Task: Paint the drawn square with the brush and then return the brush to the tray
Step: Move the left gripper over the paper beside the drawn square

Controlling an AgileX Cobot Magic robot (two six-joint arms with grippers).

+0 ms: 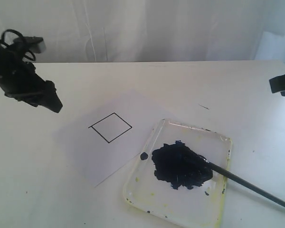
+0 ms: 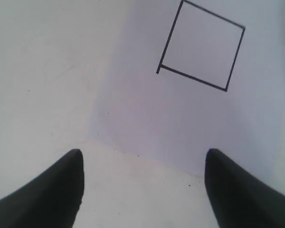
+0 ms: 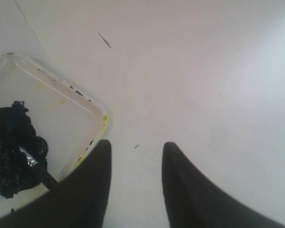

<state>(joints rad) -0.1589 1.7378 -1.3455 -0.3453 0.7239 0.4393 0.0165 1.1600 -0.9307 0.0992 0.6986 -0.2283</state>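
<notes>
The drawn square (image 1: 110,127) is a thin black outline with nothing inside, on a white paper sheet (image 1: 85,152); it also shows in the left wrist view as the square (image 2: 202,45). The brush (image 1: 249,186) lies slanted over the tray's right rim, its tip in the dark paint blob (image 1: 180,166). The clear tray (image 1: 161,199) has yellowish stains. My left gripper (image 1: 54,104) hangs open, left of and above the paper (image 2: 143,154). My right gripper (image 3: 136,144) is open over bare table beside the tray rim (image 3: 99,114), with the brush (image 3: 45,176) to one side.
A white table (image 1: 204,80) carries everything, with a white curtain (image 1: 147,28) behind it. A small dark fleck (image 1: 203,106) lies on the table beyond the tray. A paint spot (image 1: 144,156) sits at the tray's left edge, next to the paper.
</notes>
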